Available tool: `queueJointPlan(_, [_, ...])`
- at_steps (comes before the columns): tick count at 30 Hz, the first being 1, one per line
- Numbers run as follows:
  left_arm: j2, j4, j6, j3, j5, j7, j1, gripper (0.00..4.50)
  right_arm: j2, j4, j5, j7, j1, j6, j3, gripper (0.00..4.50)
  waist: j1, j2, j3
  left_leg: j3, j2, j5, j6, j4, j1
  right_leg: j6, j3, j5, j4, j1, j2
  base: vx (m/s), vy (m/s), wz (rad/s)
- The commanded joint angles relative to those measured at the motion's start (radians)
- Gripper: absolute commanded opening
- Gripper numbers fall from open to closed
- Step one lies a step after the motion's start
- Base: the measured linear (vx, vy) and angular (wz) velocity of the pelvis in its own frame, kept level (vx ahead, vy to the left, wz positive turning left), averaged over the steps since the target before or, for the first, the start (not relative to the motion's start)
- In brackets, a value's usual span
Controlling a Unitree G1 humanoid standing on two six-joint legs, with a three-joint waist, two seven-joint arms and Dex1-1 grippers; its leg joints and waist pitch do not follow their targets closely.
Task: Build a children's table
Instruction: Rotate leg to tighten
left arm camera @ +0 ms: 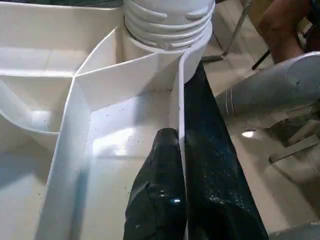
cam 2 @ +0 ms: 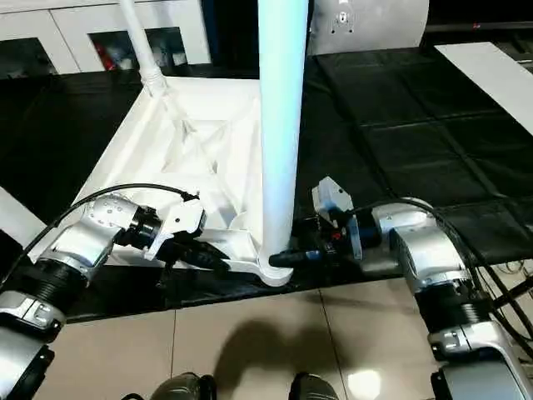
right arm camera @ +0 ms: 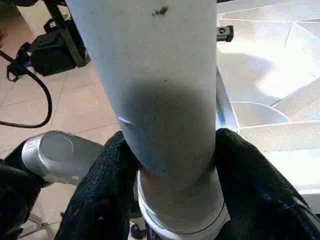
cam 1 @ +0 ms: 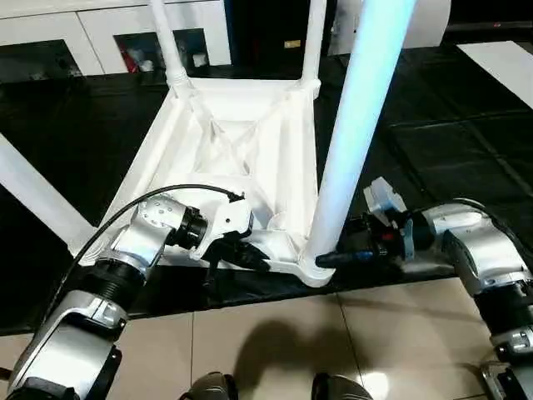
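White tabletop (cam 1: pixel 250 137) lies upside down on the black-covered work surface (cam 1: pixel 433 142), ribbed underside up, near edge at the surface's front lip. Two legs stand in the far corner sockets, far-left leg (cam 1: pixel 165 37) and far-right leg (cam 1: pixel 314 37); a third leg (cam 1: pixel 33 196) angles off at the left. Fourth leg (cam 1: pixel 354 125) stands upright in the near-right corner socket (cam 1: pixel 312 268). Left gripper (cam 1: pixel 241 254) is clamped on the tabletop's near rim wall, one finger (left arm camera: pixel 160 190) inside and one outside, nearly closed, likely to stop the top from turning. Right gripper (cam 1: pixel 346 257) comes in level with a finger (right arm camera: pixel 100 200) on each side of the fourth leg's base, about half open around it, touching by the look, probably to twist or seat it; threads still show above the socket, so likely not fully home.
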Motion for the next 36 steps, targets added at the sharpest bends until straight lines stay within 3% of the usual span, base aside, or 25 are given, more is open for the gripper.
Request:
queueJointPlan(1, [0.003,-0.001,-0.010,-0.019,0.006,-0.020,-0.017,0.00,-0.004,-0.003,0.007,0.035,-0.006,-0.005,0.017,2.08,-0.007,-0.016,-0.095,-0.010,0.053,-0.145,0.118,-0.068,0.016,-0.246,0.049,-0.281,-0.055,0.064,-0.056,0.000,0.000,0.00])
queueJointPlan(5, [0.002,-0.002,-0.003,-0.017,0.005,-0.015,-0.015,0.00,0.000,-0.021,0.018,0.040,0.010,0.008,0.019,2.00,-0.006,-0.016,-0.094,-0.010,0.053,-0.146,0.117,-0.069,0.016,-0.246,0.049,-0.284,-0.055,0.064,-0.056,0.000,0.000,0.00])
queueJointPlan(9, [-0.024,-0.015,0.064,0.012,-0.001,0.064,-0.019,0.00,0.029,-0.111,0.072,-0.013,0.060,0.090,0.000,1.99,-0.001,-0.017,-0.094,-0.010,0.055,-0.129,0.124,-0.069,0.018,-0.252,0.050,-0.262,-0.053,0.063,-0.055,0.000,0.000,0.00])
queueJointPlan(11, [-0.052,-0.023,0.122,0.037,0.002,0.153,-0.032,0.00,0.074,-0.161,0.070,-0.147,0.087,0.151,-0.023,1.99,-0.001,-0.018,-0.091,-0.011,0.055,-0.137,0.115,-0.071,0.017,-0.246,0.050,-0.287,-0.056,0.061,-0.055,0.000,0.000,0.00])
queueJointPlan(12, [-0.060,-0.035,0.147,0.042,0.008,0.187,-0.034,0.00,0.094,-0.174,0.054,-0.208,0.092,0.172,-0.027,1.99,-0.005,-0.014,-0.087,-0.012,0.052,-0.161,0.101,-0.073,0.018,-0.230,0.048,-0.332,-0.061,0.060,-0.055,0.000,0.000,0.00])
queueJointPlan(15, [-0.115,-0.082,0.249,0.079,-0.003,0.308,-0.036,0.00,0.178,-0.206,-0.017,-0.416,0.111,0.220,-0.033,1.98,-0.021,-0.019,-0.081,-0.015,0.046,-0.209,0.058,-0.077,0.018,-0.191,0.045,-0.441,-0.073,0.060,-0.056,0.000,0.000,0.00])
queueJointPlan(17, [-0.167,-0.092,0.308,0.110,-0.003,0.416,-0.049,0.00,0.273,-0.214,-0.036,-0.582,0.112,0.274,-0.069,1.98,-0.045,-0.018,-0.073,-0.019,0.038,-0.250,0.033,-0.078,0.012,-0.146,0.038,-0.534,-0.084,0.060,-0.054,0.000,0.000,0.00])
queueJointPlan(18, [-0.196,-0.095,0.334,0.124,-0.002,0.474,-0.055,0.00,0.331,-0.210,-0.054,-0.688,0.106,0.307,-0.091,1.98,-0.058,-0.011,-0.071,-0.022,0.033,-0.267,0.026,-0.076,0.013,-0.129,0.034,-0.571,-0.092,0.056,-0.055,0.000,0.000,0.00])
queueJointPlan(20, [-0.218,-0.099,0.354,0.135,0.002,0.520,-0.058,0.00,0.376,-0.211,-0.071,-0.773,0.101,0.332,-0.105,1.98,-0.079,-0.016,-0.069,-0.024,0.028,-0.287,0.026,-0.075,0.011,-0.104,0.028,-0.608,-0.102,0.054,-0.051,0.000,0.000,0.00])
queueJointPlan(22, [-0.243,-0.094,0.362,0.145,0.012,0.581,-0.065,0.00,0.423,-0.201,-0.092,-0.859,0.092,0.340,-0.115,1.98,-0.090,-0.014,-0.071,-0.025,0.023,-0.295,0.033,-0.070,0.014,-0.082,0.024,-0.641,-0.112,0.052,-0.052,0.000,0.000,0.00])
queueJointPlan(23, [-0.264,-0.099,0.376,0.151,0.022,0.635,-0.066,0.00,0.472,-0.190,-0.107,-0.957,0.081,0.342,-0.133,1.98,-0.092,-0.001,-0.070,-0.026,0.024,-0.292,0.042,-0.071,0.018,-0.086,0.026,-0.617,-0.112,0.047,-0.052,0.000,0.000,0.00])
queueJointPlan(25, [-0.274,-0.107,0.389,0.155,0.027,0.657,-0.065,0.00,0.497,-0.185,-0.115,-1.010,0.076,0.342,-0.145,1.98,-0.105,-0.006,-0.071,-0.028,0.027,-0.298,0.042,-0.075,0.012,-0.101,0.022,-0.568,-0.107,0.049,-0.046,0.000,0.000,0.00])
queueJointPlan(27, [-0.324,-0.121,0.397,0.171,0.040,0.750,-0.059,0.00,0.542,-0.130,-0.175,-1.137,0.042,0.303,-0.158,1.98,-0.115,-0.002,-0.071,-0.031,0.032,-0.303,0.045,-0.078,0.010,-0.121,0.023,-0.518,-0.100,0.050,-0.046,0.000,0.000,0.00])
queueJointPlan(29, [-0.322,-0.138,0.409,0.167,0.041,0.751,-0.053,0.00,0.531,-0.146,-0.189,-1.123,0.051,0.262,-0.151,2.68,-0.115,-0.004,-0.074,-0.029,0.033,-0.296,0.056,-0.078,0.012,-0.134,0.028,-0.474,-0.099,0.053,-0.047,0.000,0.000,0.00])
queueJointPlan(31, [-0.299,-0.146,0.389,0.150,0.047,0.717,-0.042,0.00,0.500,-0.178,-0.176,-1.048,0.075,0.237,-0.131,2.68,-0.113,-0.002,-0.081,-0.028,0.035,-0.242,0.078,-0.078,0.003,-0.161,0.032,-0.370,-0.086,0.061,-0.048,0.000,0.000,0.00])
queueJointPlan(33, [-0.275,-0.148,0.354,0.130,0.051,0.673,-0.031,0.00,0.475,-0.192,-0.172,-1.010,0.089,0.222,-0.121,3.02,-0.107,-0.001,-0.086,-0.024,0.036,-0.157,0.128,-0.073,0.001,-0.210,0.036,-0.221,-0.072,0.067,-0.049,0.054,0.003,0.05])
queueJointPlan(35, [-0.254,-0.153,0.350,0.117,0.053,0.648,-0.020,0.00,0.447,-0.201,-0.175,-0.980,0.102,0.203,-0.114,3.11,-0.106,-0.002,-0.088,-0.022,0.035,-0.115,0.155,-0.069,-0.002,-0.235,0.037,-0.160,-0.062,0.073,-0.050,0.027,-0.003,0.01])
queueJointPlan(36, [-0.235,-0.151,0.317,0.106,0.050,0.610,-0.009,0.00,0.417,-0.206,-0.175,-0.950,0.110,0.191,-0.115,3.16,-0.105,0.003,-0.090,-0.021,0.035,-0.108,0.163,-0.067,0.000,-0.239,0.037,-0.152,-0.062,0.073,-0.051,0.000,0.000,0.00])
